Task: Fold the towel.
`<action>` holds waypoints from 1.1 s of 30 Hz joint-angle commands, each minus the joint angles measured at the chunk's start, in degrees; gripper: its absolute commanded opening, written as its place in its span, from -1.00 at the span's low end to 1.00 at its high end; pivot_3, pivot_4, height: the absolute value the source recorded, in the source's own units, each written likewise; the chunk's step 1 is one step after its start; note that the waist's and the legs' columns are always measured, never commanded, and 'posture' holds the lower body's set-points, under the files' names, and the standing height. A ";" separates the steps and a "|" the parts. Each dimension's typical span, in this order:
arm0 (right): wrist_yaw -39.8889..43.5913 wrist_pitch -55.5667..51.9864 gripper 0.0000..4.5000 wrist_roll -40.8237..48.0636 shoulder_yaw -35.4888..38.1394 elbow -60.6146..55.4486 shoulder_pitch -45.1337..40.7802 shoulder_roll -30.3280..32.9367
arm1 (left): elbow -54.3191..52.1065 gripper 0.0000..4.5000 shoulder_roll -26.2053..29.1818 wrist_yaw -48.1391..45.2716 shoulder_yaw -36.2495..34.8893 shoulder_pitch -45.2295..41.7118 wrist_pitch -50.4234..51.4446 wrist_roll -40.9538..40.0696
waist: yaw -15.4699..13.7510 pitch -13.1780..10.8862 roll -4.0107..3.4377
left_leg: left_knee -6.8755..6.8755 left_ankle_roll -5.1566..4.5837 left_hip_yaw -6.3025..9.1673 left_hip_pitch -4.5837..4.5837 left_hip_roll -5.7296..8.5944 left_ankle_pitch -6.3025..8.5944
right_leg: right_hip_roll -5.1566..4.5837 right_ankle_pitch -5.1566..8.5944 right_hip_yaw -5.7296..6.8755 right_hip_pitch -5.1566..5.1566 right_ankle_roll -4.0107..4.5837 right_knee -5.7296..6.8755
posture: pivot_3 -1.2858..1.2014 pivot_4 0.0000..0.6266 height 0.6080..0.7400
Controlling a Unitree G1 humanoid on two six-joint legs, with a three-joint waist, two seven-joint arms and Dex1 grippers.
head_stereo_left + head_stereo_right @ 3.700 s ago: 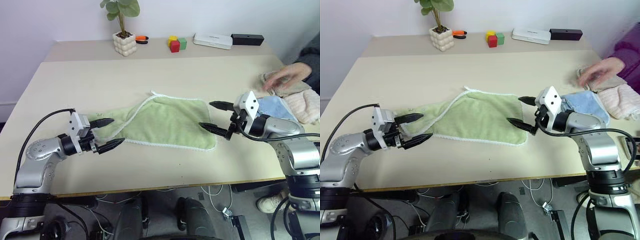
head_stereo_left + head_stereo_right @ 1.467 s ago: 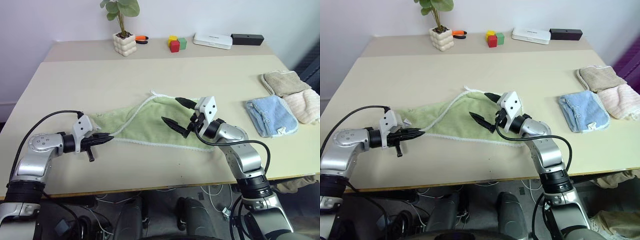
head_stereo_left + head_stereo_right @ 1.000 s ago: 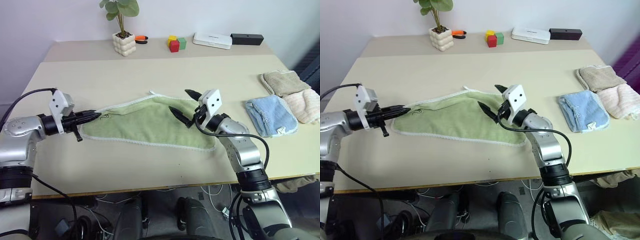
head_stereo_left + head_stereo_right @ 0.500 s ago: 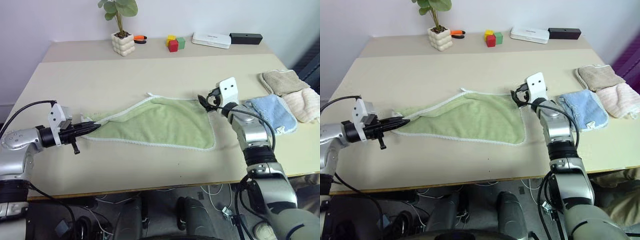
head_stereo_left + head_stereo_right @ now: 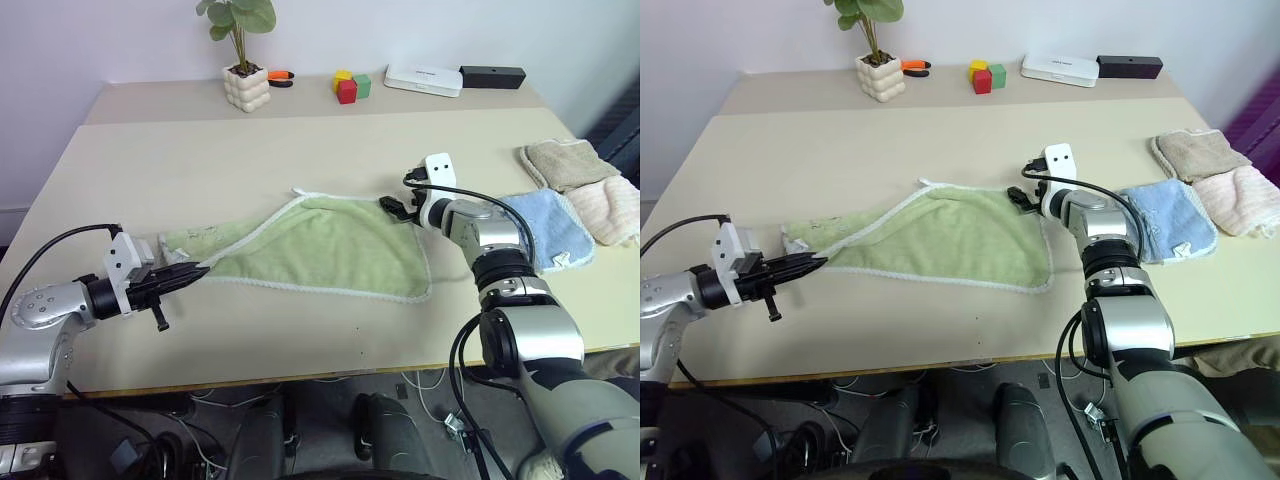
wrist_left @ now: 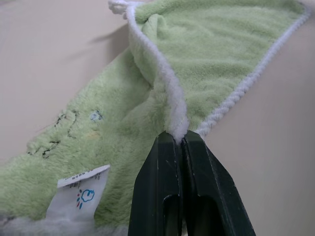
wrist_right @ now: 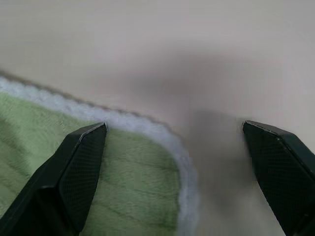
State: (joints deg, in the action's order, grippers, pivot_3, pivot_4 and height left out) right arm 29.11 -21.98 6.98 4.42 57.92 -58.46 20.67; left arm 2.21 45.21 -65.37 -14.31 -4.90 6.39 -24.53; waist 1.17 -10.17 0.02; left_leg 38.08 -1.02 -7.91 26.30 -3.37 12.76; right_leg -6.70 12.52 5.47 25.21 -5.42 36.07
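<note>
At the towel's (image 5: 320,250) two ends: one corner gripped, the other newly bracketed.
Between the left gripper's (image 6: 178,139) pressed-together jaws the white edging is pinched; the right gripper (image 7: 174,130) has swung from mid-cloth to the far corner, jaws spread astride it, so the towel, flat on the table (image 5: 300,150), looks ready for a second pinch.

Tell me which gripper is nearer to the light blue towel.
Right. The right gripper, open, sits at the green towel's far right corner, just beside the light blue towel. The left gripper, shut on the green towel's white edging, is across the table.
</note>
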 commanded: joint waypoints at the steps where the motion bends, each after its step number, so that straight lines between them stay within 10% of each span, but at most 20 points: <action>1: 1.22 -4.02 0.67 -0.36 -0.04 3.49 -1.37 -0.17 | -2.73 -1.00 -0.12 0.94 -1.62 0.58 0.19 -1.36 | 0.03 0.05 0.03 | 0.00 0.00 0.00 -0.01 -0.01 0.00 | 0.00 0.00 0.00 0.00 0.00 0.01 | 0.03 -0.52 1.00; 8: 4.81 -6.70 -0.92 -1.48 -1.32 1.32 -0.94 0.23 | -2.62 -1.00 -0.14 1.14 -1.53 0.60 0.23 -1.17 | 0.21 0.08 0.02 | -0.01 0.00 0.00 -0.02 -0.03 0.01 | 0.02 0.00 0.00 0.00 0.00 0.00 | 0.03 -0.52 1.00; 33: 9.38 -3.33 -0.96 4.10 3.48 -20.72 7.47 2.12 | 2.93 -1.00 -1.45 4.20 0.97 -4.65 -3.44 2.76 | -0.16 0.05 -0.02 | -0.01 -0.01 -0.01 0.00 -0.02 0.01 | 0.01 0.00 0.00 0.03 0.00 0.00 | 0.03 -0.52 1.00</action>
State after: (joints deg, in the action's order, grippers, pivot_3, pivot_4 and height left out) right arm 38.71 -27.08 9.53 6.11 40.74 -50.26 22.45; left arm 4.99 44.02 -62.15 -12.62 -8.27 4.22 -22.36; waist 1.00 -10.12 0.00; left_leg 38.07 -1.04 -7.92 26.30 -3.39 12.77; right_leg -6.69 12.52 5.47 25.23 -5.42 36.07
